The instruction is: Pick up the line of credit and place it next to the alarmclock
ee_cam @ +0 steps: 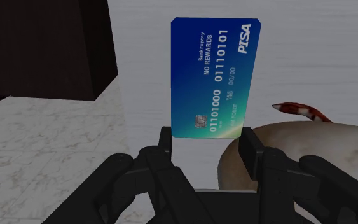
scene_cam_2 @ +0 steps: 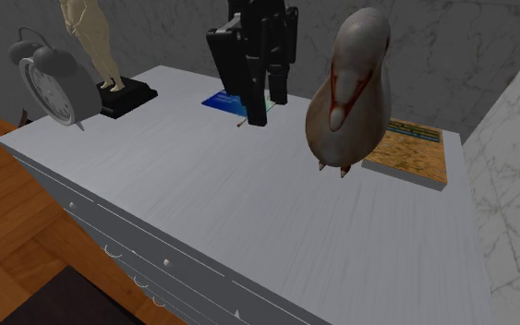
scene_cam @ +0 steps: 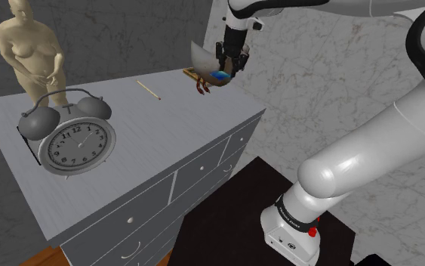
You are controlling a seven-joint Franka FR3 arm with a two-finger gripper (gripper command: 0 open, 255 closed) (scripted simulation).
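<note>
The end effector [ee_cam: 206,143] is clamped on one short end of the blue card [ee_cam: 214,76], near the dresser's [scene_cam: 173,128] edge beside a bird figure [scene_cam_2: 348,88], well apart from the alarm clock [scene_cam: 76,143].

A home room: drawered dresser [scene_cam: 150,140] bearing alarm clock [scene_cam: 77,143] and nude figurine [scene_cam: 31,49].

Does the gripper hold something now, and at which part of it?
The gripper clasps the blue card by its two long edges, near the short end with the chip.
</note>
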